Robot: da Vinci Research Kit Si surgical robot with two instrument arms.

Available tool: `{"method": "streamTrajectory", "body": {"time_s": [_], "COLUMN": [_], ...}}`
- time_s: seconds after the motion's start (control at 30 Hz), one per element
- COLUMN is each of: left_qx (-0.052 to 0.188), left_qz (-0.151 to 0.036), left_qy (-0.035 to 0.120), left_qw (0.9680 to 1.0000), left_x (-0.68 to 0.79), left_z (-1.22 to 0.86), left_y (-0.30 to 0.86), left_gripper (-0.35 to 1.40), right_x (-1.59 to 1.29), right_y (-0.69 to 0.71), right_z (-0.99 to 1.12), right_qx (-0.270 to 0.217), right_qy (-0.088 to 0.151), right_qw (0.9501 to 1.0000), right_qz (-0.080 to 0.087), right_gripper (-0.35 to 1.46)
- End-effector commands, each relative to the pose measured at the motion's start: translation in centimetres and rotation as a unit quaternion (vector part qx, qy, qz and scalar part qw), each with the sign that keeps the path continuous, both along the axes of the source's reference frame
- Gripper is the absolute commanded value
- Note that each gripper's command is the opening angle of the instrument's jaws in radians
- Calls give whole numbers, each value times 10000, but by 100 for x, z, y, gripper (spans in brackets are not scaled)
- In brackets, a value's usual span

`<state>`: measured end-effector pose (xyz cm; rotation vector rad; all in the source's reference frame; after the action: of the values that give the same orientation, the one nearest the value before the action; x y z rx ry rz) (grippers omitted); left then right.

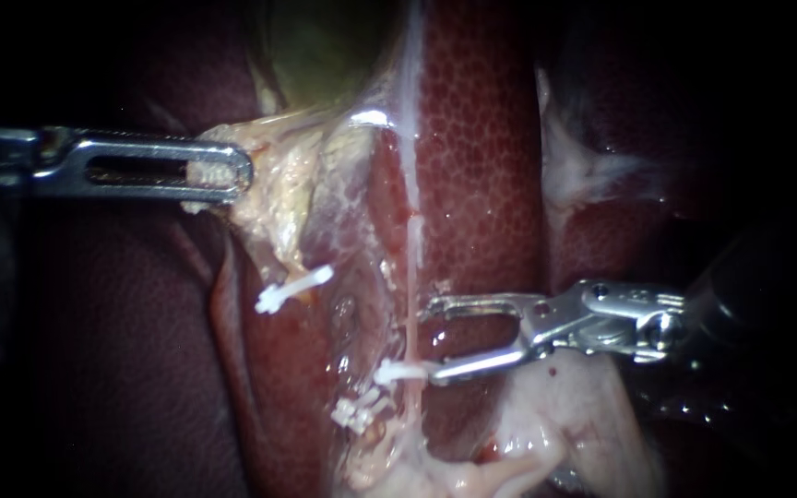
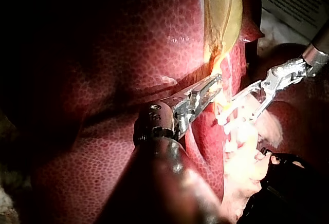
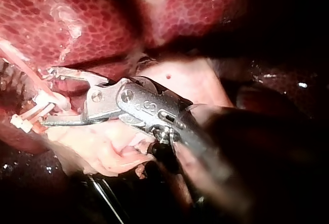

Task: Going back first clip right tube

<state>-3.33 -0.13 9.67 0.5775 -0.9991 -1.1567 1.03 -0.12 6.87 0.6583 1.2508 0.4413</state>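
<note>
Low on the right tube (image 1: 412, 267), a white clip (image 1: 398, 372) sits across it, and from here it looks closed around the tube. The tube is thin and pale and runs down over the liver (image 1: 481, 138), below the gallbladder (image 1: 325, 37).

Just beside the clip is the right instrument (image 1: 434, 339). Its claw stands apart, with a clear gap and nothing held inside. The tip of the lower half is touching the clip or very near to it; I cannot tell which. The tube is in front of the tips, not between them.

Further out, the left instrument (image 1: 223, 172) has its claw clamped on pale tissue (image 1: 265, 198) under the gallbladder, which seems to keep the area stretched. Another clip (image 1: 292, 288) sits on a strand below that tissue, well apart from the right tube.

I judge that the clip is already placed and the step in hand is the retreat of the right instrument. The next move calls for the claw to remain apart and go straight back along its own shaft, so that the lower tip does not catch the clip or pull the thin tube sideways. The left instrument should hold its tension without change.
</note>
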Motion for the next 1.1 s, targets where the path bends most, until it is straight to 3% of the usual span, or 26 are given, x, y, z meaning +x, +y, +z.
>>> {"method": "streamTrajectory", "body": {"time_s": [0.03,0.3,0.5,0.73,1.1], "left_qx": [0,0,-2,-21,-62], "left_qz": [0,-1,-3,-16,71], "left_qy": [1,2,4,17,62], "left_qw": [10000,10000,10000,10000,9999], "left_x": [0,0,-1,-6,-31], "left_z": [0,0,0,5,43], "left_y": [0,0,0,-4,-19], "left_gripper": [-35,-35,-35,-35,-35], "right_x": [-3,-38,-45,-46,-45], "right_y": [2,33,43,44,43], "right_z": [-4,-57,-84,-89,-89], "right_qx": [-41,-473,-674,-779,-778], "right_qy": [-5,178,275,306,304], "right_qw": [10000,9987,9973,9965,9965], "right_qz": [21,73,64,43,47], "right_gripper": [60,60,60,60,60]}}
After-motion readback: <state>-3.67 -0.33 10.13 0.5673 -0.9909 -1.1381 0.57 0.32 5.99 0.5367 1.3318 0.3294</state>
